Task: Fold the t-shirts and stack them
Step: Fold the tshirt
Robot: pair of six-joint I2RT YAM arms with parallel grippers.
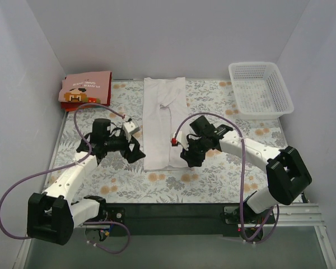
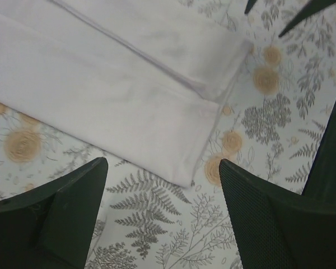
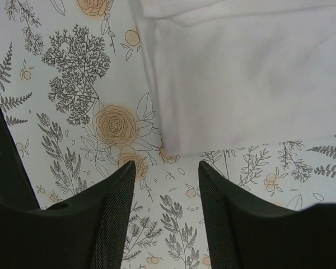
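Observation:
A white t-shirt [image 1: 164, 120] lies in the middle of the table as a long narrow strip, its sides folded in. My left gripper [image 1: 136, 152] is open and empty beside the strip's near left corner [image 2: 185, 178]. My right gripper [image 1: 187, 157] is open and empty beside the near right corner [image 3: 173, 154]. Both hover well above the table without touching it. A folded pink t-shirt with a brown pixel figure [image 1: 85, 89] lies on a red one at the far left corner.
A white plastic lattice basket [image 1: 260, 88] stands at the far right. A floral patterned cloth [image 1: 224, 174] covers the table. White walls close in the left, back and right sides.

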